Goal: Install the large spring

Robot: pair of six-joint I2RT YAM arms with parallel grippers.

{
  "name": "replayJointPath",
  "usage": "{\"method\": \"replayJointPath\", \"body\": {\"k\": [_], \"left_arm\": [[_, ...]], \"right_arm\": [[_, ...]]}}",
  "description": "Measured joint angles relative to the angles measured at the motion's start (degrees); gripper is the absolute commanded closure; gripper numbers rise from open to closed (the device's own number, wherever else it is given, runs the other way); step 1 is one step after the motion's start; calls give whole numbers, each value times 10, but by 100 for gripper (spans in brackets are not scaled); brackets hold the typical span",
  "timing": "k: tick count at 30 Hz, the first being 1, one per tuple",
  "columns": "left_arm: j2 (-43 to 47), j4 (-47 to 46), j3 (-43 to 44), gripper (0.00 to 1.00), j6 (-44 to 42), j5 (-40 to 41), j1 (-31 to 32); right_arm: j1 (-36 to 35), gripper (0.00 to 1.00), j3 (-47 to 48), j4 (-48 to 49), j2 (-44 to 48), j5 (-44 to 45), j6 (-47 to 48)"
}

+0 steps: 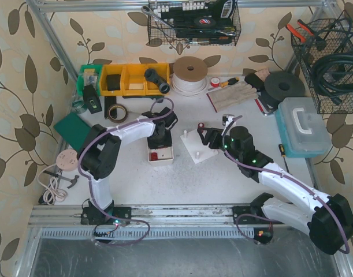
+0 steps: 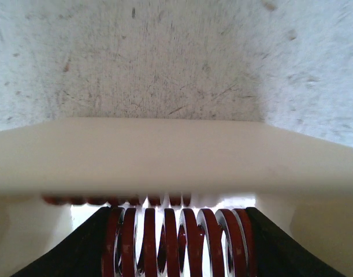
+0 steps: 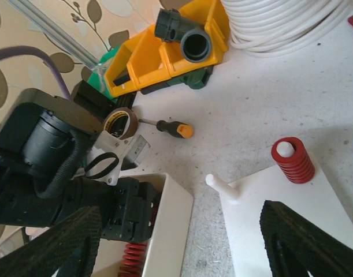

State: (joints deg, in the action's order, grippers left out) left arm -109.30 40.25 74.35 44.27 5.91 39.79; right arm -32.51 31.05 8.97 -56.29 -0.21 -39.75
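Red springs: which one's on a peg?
The upright spring over a peg on the white plate; the other springs are in the box, one of them between the left gripper's fingers.

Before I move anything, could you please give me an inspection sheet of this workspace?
Surface: white table, scuffed.
Job's things: red springs in white box; white peg plate, another red spring on a peg.
Clutter: yellow bins, coil of white cable, tape roll, screwdriver, toolbox.
Grippers: left gripper closed on a boxed spring; right gripper open, empty, near the plate.
Cables: purple cable along left arm.
Surroundings: leaf-patterned walls, wire baskets.
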Motion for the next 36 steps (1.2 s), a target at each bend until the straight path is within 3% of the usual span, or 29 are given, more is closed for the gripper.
{"method": "replayJointPath", "body": {"k": [15, 23, 36], "left_arm": [[166, -40, -14, 84, 117, -71, -7], [346, -175, -159, 84, 292, -122, -23], [424, -257, -179, 85, 417, -158, -15]], "right_arm": [[-13, 28, -6, 71, 0, -37, 3], [-137, 34, -44, 167, 3, -13, 37], [-191, 37, -20, 236, -92, 3, 58]]}}
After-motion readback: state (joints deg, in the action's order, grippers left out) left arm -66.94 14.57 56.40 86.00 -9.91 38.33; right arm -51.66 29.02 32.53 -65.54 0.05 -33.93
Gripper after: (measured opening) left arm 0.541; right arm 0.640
